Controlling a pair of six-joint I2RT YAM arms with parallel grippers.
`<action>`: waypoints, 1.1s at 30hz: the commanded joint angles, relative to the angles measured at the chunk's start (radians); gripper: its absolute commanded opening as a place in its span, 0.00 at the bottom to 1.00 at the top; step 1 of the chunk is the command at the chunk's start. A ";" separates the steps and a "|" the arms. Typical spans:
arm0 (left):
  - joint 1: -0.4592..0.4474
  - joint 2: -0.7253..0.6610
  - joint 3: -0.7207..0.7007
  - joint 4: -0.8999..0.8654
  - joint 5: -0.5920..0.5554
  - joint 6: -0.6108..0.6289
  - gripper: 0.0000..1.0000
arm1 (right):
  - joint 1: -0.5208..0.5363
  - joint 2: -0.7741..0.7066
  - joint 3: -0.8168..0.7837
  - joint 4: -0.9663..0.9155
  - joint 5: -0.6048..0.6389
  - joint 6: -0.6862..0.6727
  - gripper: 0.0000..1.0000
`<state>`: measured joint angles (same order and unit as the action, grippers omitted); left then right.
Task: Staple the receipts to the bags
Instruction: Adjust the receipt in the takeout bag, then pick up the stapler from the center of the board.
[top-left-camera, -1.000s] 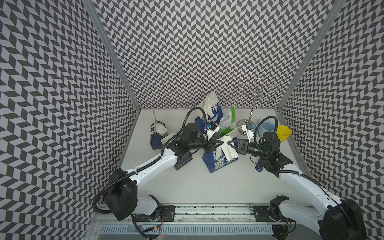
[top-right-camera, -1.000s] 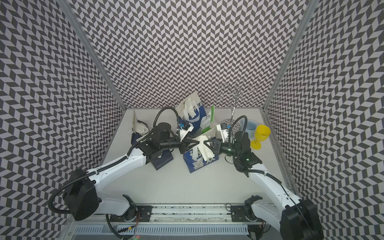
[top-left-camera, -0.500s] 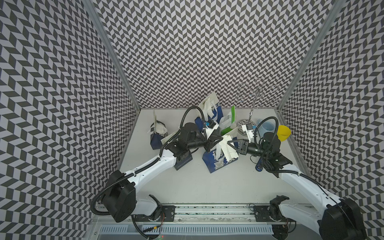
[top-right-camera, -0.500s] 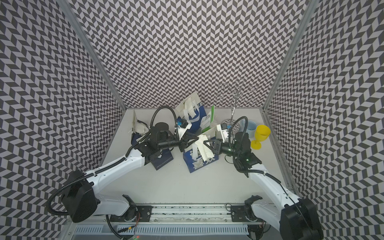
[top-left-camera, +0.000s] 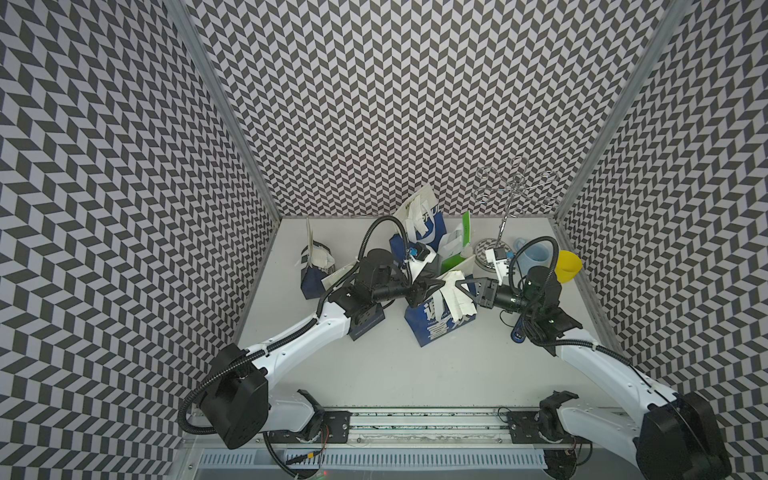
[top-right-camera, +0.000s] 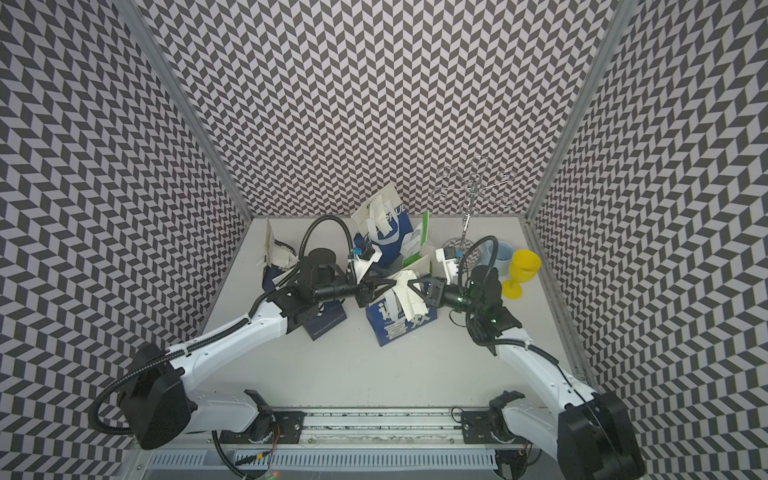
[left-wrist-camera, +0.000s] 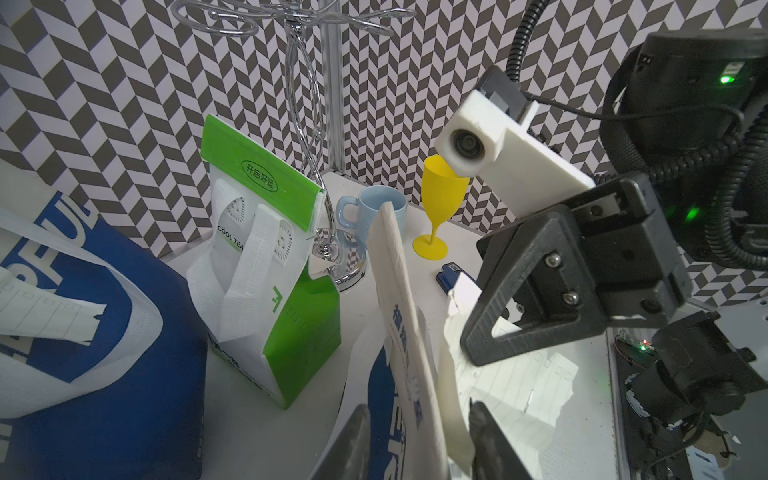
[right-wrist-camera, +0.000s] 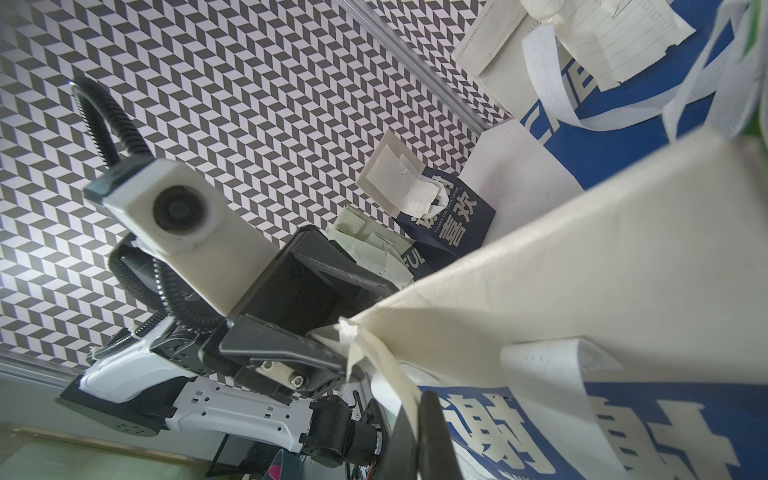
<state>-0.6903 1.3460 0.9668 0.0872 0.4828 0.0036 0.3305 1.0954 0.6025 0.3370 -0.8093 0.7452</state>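
Receipt (left-wrist-camera: 453, 361) sat pinched at the bag (top-left-camera: 436, 328) rim in the closed right gripper (top-left-camera: 458, 285); left gripper (left-wrist-camera: 419, 436) straddled it half-open; stapler (top-left-camera: 518, 334) likely needed next

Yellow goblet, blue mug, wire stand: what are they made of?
Yellow goblet: likely plastic, with uniform matte colour and a thin rim. Blue mug: probably glazed ceramic, with a thick wall and soft sheen; could be plastic. Wire stand: chromed metal, with mirror-bright bent wire and base.
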 joint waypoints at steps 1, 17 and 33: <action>0.002 -0.015 -0.004 0.013 -0.009 0.004 0.40 | -0.004 0.016 -0.013 0.084 -0.018 0.020 0.00; 0.000 0.002 0.029 0.005 -0.082 -0.005 0.00 | -0.011 0.032 0.017 -0.041 0.035 -0.025 0.09; -0.174 0.054 0.108 -0.113 -0.476 0.098 0.00 | -0.054 -0.074 0.140 -0.830 1.176 -0.084 0.85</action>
<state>-0.8341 1.3762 1.0344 0.0296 0.1287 0.0559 0.3012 0.9581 0.7425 -0.2634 0.0525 0.6479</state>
